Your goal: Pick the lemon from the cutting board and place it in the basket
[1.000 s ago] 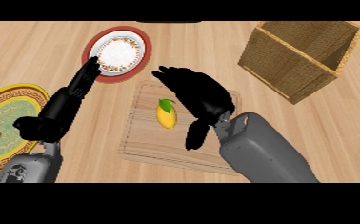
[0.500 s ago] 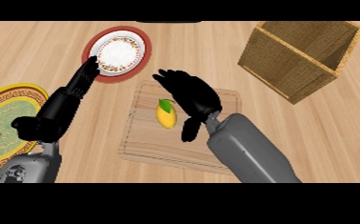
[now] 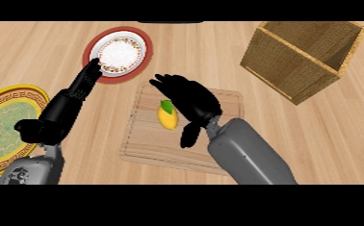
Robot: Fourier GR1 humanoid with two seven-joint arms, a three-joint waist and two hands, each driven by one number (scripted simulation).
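Near to far: cutting board [image 3: 153, 145] near counter's front edge; lemon [image 3: 168, 116] at board centre, right hand [image 3: 190, 100] just beside/over it, fingers spread, holding nothing. Left hand [image 3: 71, 101] rests w/ fingers straight, counter's left. Yellow plate [image 3: 16, 106] at left edge, red-rimmed plate [image 3: 119, 53] behind; basket [image 3: 302, 56] far-right corner.

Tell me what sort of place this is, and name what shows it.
Most likely a kitchen counter. A wooden cutting board with a lemon on it lies on the light wood counter top, with decorated plates nearby and a wicker basket at the right.
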